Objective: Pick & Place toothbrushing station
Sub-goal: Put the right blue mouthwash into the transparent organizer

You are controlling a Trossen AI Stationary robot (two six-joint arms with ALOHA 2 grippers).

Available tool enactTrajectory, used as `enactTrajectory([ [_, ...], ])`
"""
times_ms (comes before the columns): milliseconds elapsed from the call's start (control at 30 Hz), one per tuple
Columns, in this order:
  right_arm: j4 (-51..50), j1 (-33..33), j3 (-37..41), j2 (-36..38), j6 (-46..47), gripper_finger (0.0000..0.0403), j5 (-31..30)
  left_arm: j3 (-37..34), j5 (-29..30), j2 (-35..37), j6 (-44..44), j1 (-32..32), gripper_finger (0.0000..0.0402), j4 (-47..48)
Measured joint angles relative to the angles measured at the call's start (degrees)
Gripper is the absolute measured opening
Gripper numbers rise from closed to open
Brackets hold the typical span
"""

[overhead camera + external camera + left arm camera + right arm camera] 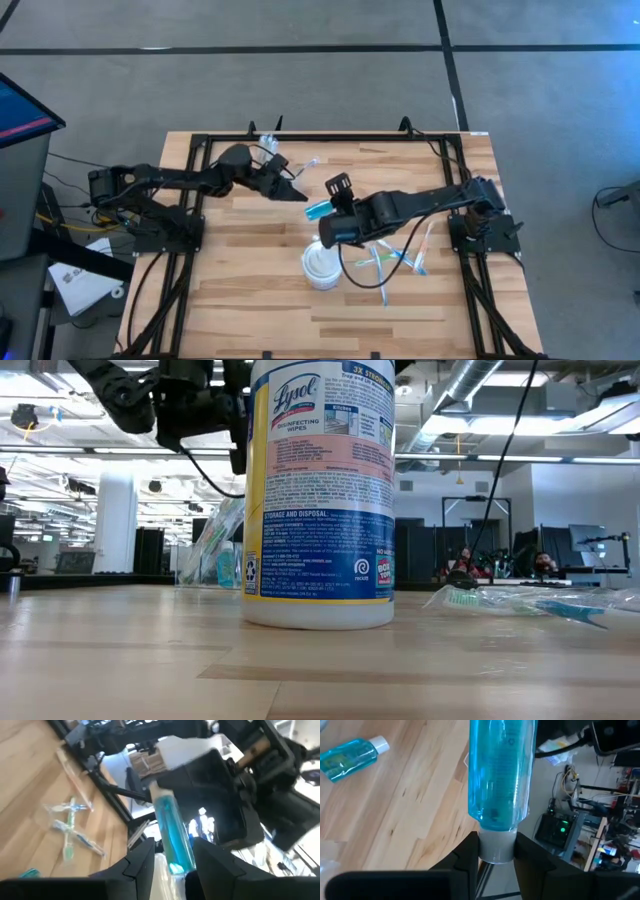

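The wipes tub [322,266] stands mid-table, wrapped toothbrushes [392,262] lying on the table [250,300] just right of it.
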State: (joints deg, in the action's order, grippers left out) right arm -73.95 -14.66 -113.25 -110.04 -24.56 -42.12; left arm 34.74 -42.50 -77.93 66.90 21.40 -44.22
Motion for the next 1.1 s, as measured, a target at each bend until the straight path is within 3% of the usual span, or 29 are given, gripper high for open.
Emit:
enactTrajectory([
  [400, 1.4, -0.3, 0.1, 0.0, -2.4, 0.0085, -0.2, 4.8, -4.1, -0.6, 3.1, 0.4, 0.0131, 6.1],
  [867, 1.3, -0.4, 0.1, 0.0, -3.1, 0.0085, 0.3, 11.0, -12.3, -9.8, 8.6, -1.4, 0.0131, 6.3],
  [1100, 1.3, -0.6, 0.1, 0.1, -2.4, 0.0085, 0.0, 14.1, -14.7, -10.4, 8.7, -1.7, 0.0131, 6.5],
])
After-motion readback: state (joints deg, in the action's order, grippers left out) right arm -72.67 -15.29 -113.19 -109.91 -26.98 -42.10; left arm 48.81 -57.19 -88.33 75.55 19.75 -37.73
